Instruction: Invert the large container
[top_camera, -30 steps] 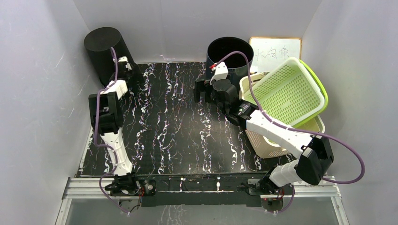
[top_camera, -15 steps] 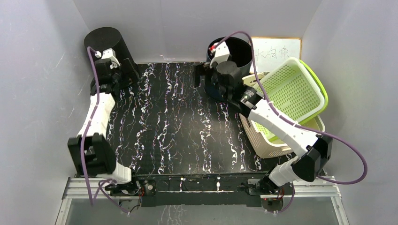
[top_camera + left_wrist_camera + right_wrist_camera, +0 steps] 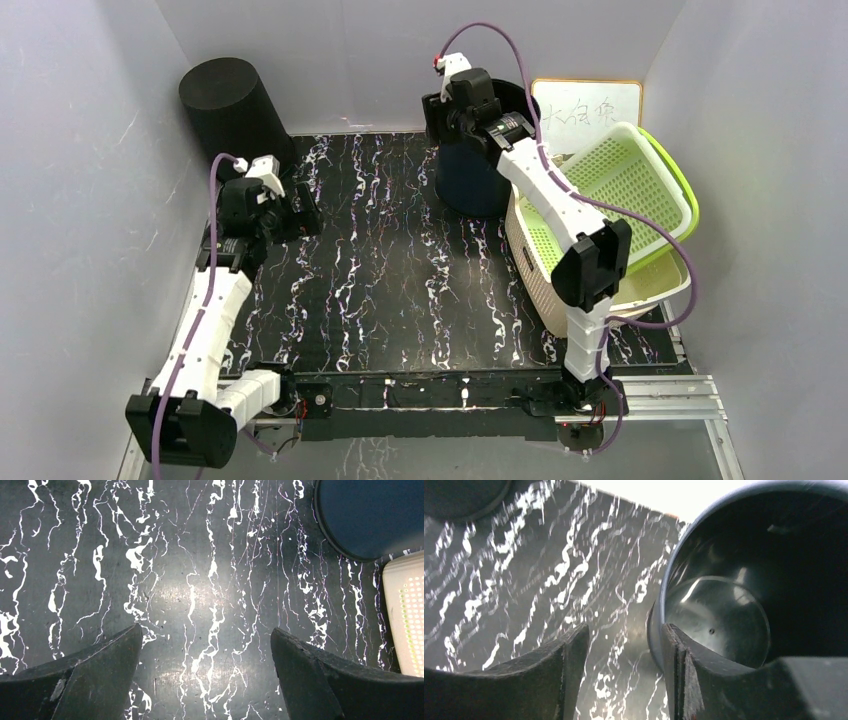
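As its mouth faces up, container (image 3: 470,185) stands upright

Dark navy container (image 3: 465,185); black white-veined table (image 3: 380,270); lime-green basket (image 3: 620,195); black cylinder (image 3: 225,100).

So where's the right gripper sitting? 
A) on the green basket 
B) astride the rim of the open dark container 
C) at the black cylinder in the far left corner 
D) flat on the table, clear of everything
B: the right gripper has the wall of the dark container between its fingers, one finger inside and one outside.
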